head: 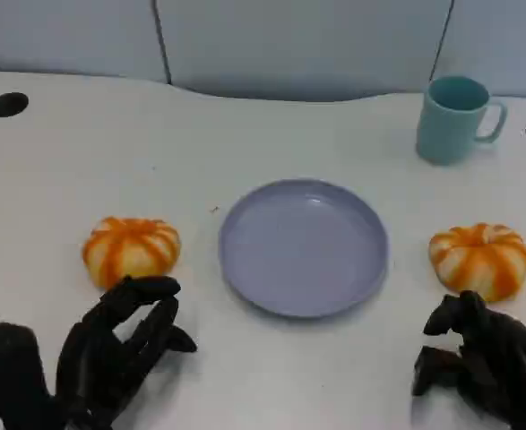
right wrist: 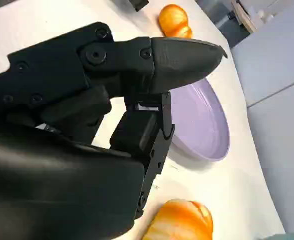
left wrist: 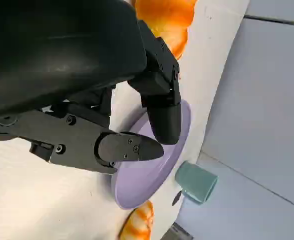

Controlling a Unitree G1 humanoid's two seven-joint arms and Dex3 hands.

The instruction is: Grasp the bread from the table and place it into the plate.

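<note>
**A:** Head view first. Two orange-striped buns here: the left bun (head: 131, 250) sits just beyond the left hand (head: 110, 354), the right bun (head: 480, 259) just beyond the right hand (head: 478, 363). The plate (head: 304, 246) is bare, between them. Left hand is only slightly open, holding nothing, fingertips near the bun but not touching as far as I can tell. Right hand looks curled in, nothing in it.

**B:** So the risk?

**A:** I'd guess the left fingers nudge the bun away instead of wrapping it. It's round and probably soft, so it could roll or squash. The mug (head: 456, 119) stands well back by the far edge, out of the way. Plenty of open table around the plate, and both hands are near the front edge.

**B:** Left wrist view?

**A:** Left hand (left wrist: 136, 120) has its fingers slightly apart with nothing between them. Plate (left wrist: 152, 170) beyond the fingers, one bun (left wrist: 169, 20) to one side, the other bun (left wrist: 136, 225) past the plate, mug (left wrist: 196, 182) near the wall. The table edge runs close behind the mug, so overshooting that way would be bad.

**B:** Right wrist?

**A:** Right hand (right wrist: 136, 95) holds nothing. Can't really tell how tightly it's closed from this angle. A bun (right wrist: 179, 220) sits right beside it, plate (right wrist: 202, 120) ahead, the other bun (right wrist: 174, 21) far off. If both hands go for the plate together, they could bump over it.
</note>
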